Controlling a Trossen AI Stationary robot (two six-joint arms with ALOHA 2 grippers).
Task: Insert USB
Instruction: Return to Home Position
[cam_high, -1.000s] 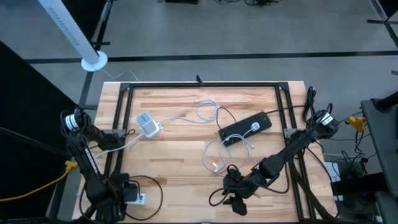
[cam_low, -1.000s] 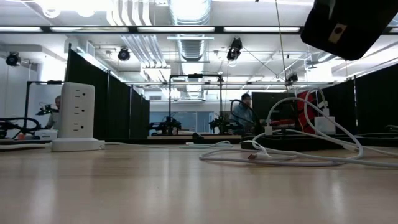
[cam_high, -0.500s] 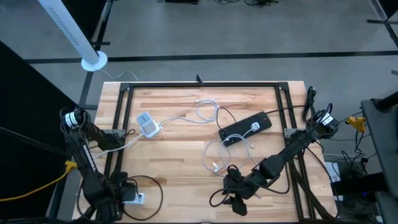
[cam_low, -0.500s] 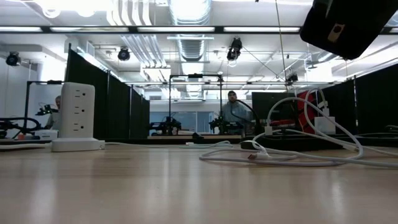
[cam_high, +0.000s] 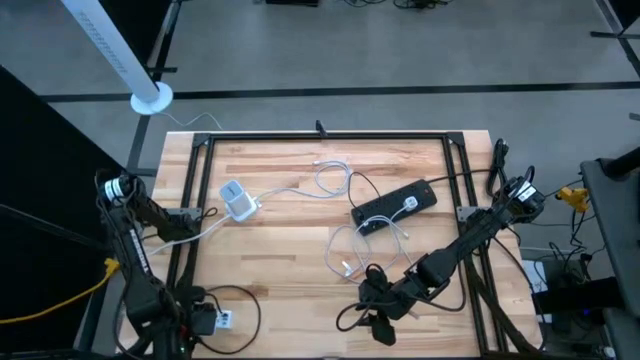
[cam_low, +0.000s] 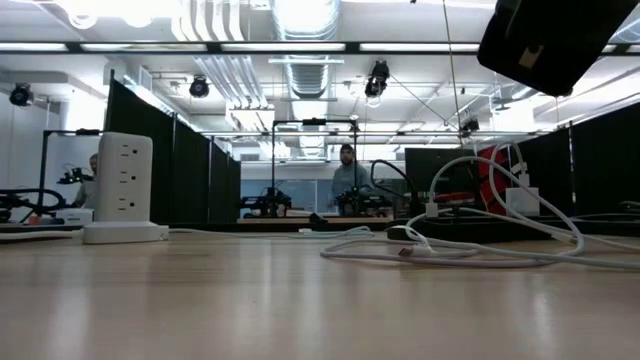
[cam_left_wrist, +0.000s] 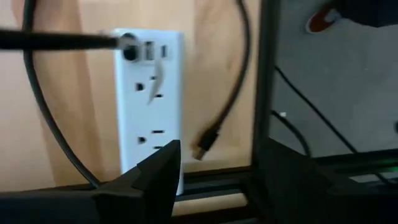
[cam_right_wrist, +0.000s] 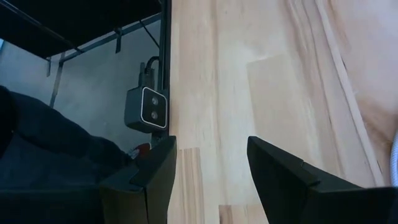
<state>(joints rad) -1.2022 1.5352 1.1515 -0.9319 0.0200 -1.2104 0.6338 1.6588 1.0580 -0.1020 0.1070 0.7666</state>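
A white power strip (cam_left_wrist: 149, 99) lies flat at the table's near left corner (cam_high: 222, 320). It has USB ports at one end, where a black cord (cam_left_wrist: 62, 41) is plugged in. A loose black USB plug (cam_left_wrist: 204, 143) on a looping black cable (cam_high: 245, 298) lies on the wood beside the strip. My left gripper (cam_left_wrist: 217, 180) hangs open above the strip's near end and holds nothing (cam_high: 190, 322). My right gripper (cam_right_wrist: 208, 180) is open over bare wood near the table's front edge (cam_high: 378, 322).
A white charger tower (cam_high: 238, 200) stands at the left. A black power strip (cam_high: 395, 205) with white cables (cam_high: 345, 260) lies at mid table. A black frame rail (cam_left_wrist: 264, 81) runs along the table's edge. A small camera (cam_right_wrist: 146, 109) sits at the near edge. A person (cam_low: 345, 180) stands far behind.
My left gripper has risen above the white power strip and drawn a little toward the table's near left corner, covering more of the strip in the high view. The person in the room behind has walked to the left.
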